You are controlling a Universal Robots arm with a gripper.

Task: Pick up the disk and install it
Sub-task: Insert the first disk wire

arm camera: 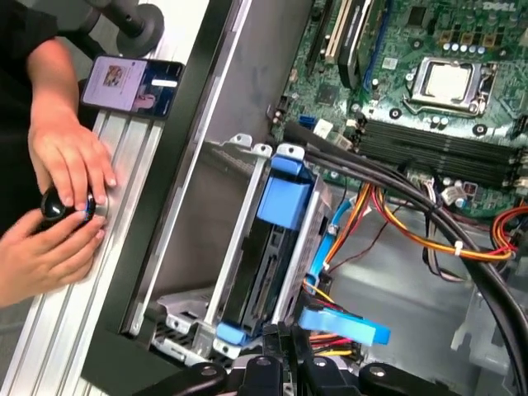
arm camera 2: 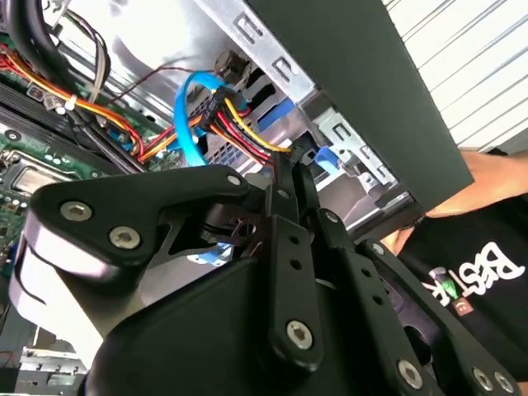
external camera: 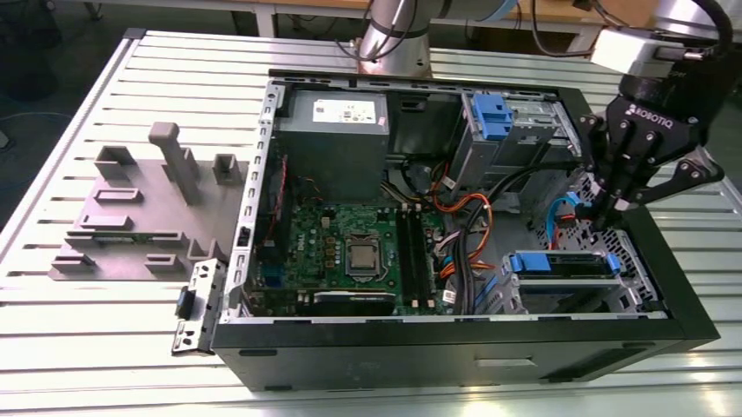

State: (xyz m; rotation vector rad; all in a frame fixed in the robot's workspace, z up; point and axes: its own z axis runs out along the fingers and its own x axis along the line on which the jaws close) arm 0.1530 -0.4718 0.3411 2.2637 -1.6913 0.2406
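Open desktop computer case (external camera: pixel 684 334) lies on its side on a slatted metal table (external camera: pixel 93 347); everything below is placed relative to the case.

Gripper (external camera: pixel 611 207) hangs inside the case at its exterior view's right wall, black fingers (external camera: pixel 626 161) pointing down and drawn together at the tips; a cable held between them. In the second wrist view the finger links converge at cables, red-yellow power leads (arm camera 2: pixel 239 124) and a blue data cable (arm camera 2: pixel 186 124).

The disk (external camera: pixel 565 263) sits in the drive cage (external camera: pixel 568 291) at the case's near corner on the exterior view's right, just below the fingertips, blue rail on top. In the first wrist view the disk (arm camera: pixel 268 247) sits slotted in the cage, blue plastic at both ends.

Motherboard (external camera: pixel 347 243) with CPU socket in the case centre; grey power supply (external camera: pixel 336 130) at the far wall.

Outside the case wall, a person's hands (arm camera: pixel 62 190) rest on the table beside a phone (arm camera: pixel 132 87)
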